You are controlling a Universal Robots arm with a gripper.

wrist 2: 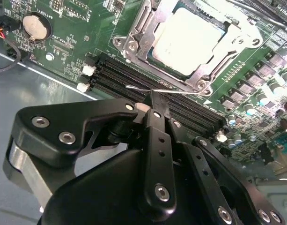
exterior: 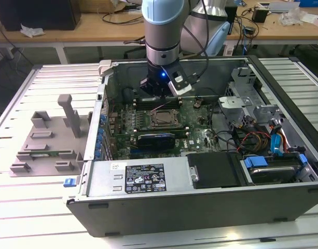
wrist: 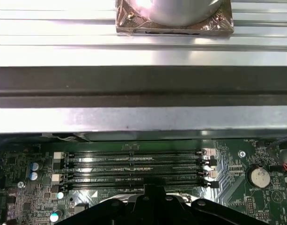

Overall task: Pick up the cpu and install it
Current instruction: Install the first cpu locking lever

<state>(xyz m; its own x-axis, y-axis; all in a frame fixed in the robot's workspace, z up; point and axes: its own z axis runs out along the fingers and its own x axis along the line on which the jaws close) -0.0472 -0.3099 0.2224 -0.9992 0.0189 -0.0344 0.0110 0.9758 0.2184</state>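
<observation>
I hold the gripper (wrist 2: 152,99) pinched narrow at the lever (wrist 2: 185,92) beside the seated cpu (wrist 2: 187,40); a slip could bend the lever.

Exterior view: set high and back, angled down into the open computer case (exterior: 148,179), with the whole case in frame.

Second wrist view: close range, looking past the gripper (wrist 2: 151,101) onto the motherboard (wrist 2: 63,42).

First wrist view: close range, facing across the board to the case wall (wrist: 143,89).

Both wrist views share the memory slots (wrist 2: 120,77) (wrist: 134,164).
</observation>
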